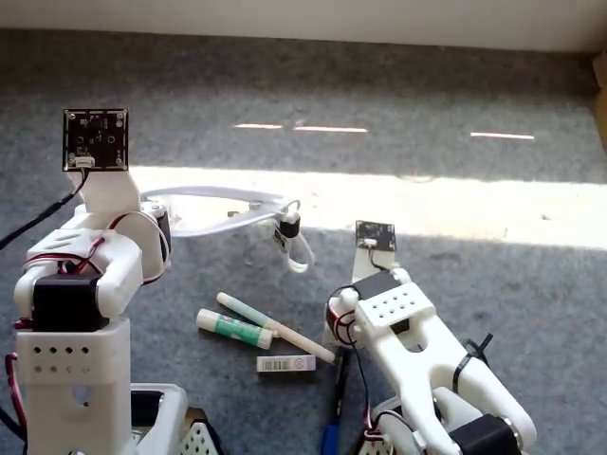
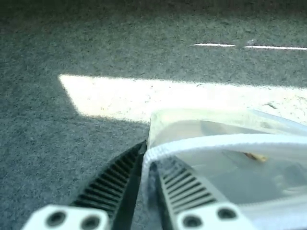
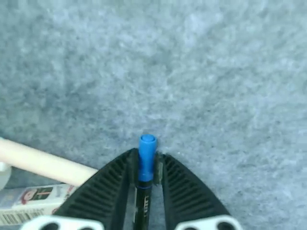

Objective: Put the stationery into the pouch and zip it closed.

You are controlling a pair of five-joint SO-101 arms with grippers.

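My left gripper (image 2: 146, 160) is shut on the end edge of the clear pouch (image 2: 230, 163), pinching its white zipper band. Seen from above, the pouch (image 1: 218, 204) stretches rightward from the left gripper (image 1: 159, 216), with its zipper pull (image 1: 287, 229) at the far end. My right gripper (image 3: 146, 160) is shut on a black pen with a blue cap (image 3: 147, 153), and the cap pokes out past the fingertips. In the high view that pen (image 1: 334, 403) lies along the mat beside the right arm (image 1: 394, 313).
A green and white glue stick (image 1: 232, 328), a cream pen (image 1: 280, 330) and a small barcoded eraser (image 1: 285, 363) lie together on the grey mat between the arms. The cream pen (image 3: 43, 163) and eraser (image 3: 29, 203) sit close beside my right gripper. A sunlit strip (image 1: 427, 204) crosses the mat.
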